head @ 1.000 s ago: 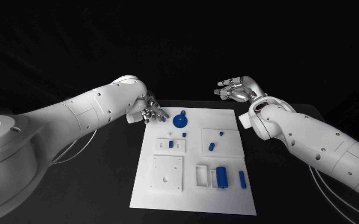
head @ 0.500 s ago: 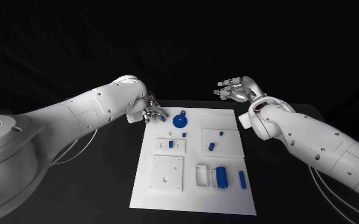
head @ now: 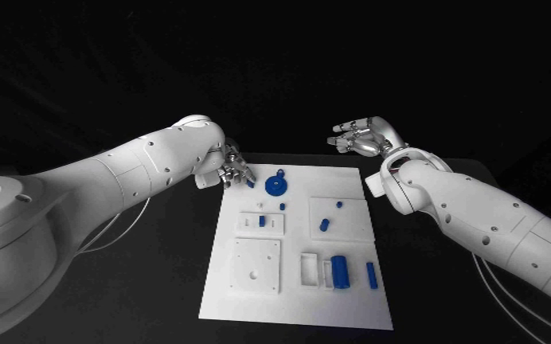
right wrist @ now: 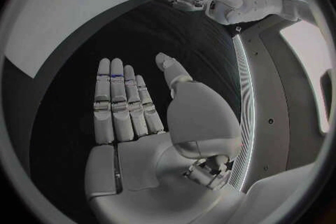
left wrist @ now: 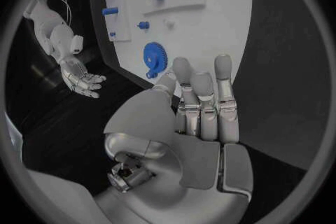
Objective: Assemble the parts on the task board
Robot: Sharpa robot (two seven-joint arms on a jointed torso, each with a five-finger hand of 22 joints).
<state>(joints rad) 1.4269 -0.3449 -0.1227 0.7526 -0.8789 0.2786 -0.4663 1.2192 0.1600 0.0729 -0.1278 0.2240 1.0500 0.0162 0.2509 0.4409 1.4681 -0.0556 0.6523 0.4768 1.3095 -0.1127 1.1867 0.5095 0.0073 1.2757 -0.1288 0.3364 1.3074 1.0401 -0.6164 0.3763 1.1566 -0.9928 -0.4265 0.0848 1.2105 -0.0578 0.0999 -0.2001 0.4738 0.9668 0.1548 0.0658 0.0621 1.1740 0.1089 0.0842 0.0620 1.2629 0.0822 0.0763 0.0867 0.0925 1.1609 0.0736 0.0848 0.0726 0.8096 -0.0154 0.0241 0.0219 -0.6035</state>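
I have the left hand (head: 234, 172) parked at the far left corner of the task board (head: 296, 296), fingers curled around a small blue piece, most likely holding it. From the left wrist view its fingertips (left wrist: 223, 65) hang over the white plate just beside the blue gear (head: 277, 185), which lies flat near the board's far edge with a small blue tab jutting from its rim. I judge the small blue piece to be the one in hand here: the fingertips are on it, near the gear but, as far as I can tell, not touching it.

The right hand (head: 363, 138) is lifted off beyond the board's far right corner, well apart from every part, palm open and fingers extended with the thumb standing off. I read that as deliberate: it keeps clear while the left hand works the small blue piece.

The rest of the parts sit where the board wants them. A small blue block (head: 262, 220) stands in the raised square plate on the left of the board's middle, with a tiny blue peg (head: 281, 206) just beyond it. A short blue pin (head: 325, 224) and a blue dot (head: 340, 202) lie on the right-hand panel. Toward the near edge, a blue cylinder (head: 340, 270) rests in a tray beside a white slot, and a slim blue bar (head: 372, 273) lies to its right. The square plate with a hole (head: 255, 265) at near left looks unfilled, so I judge the assembly far from done.
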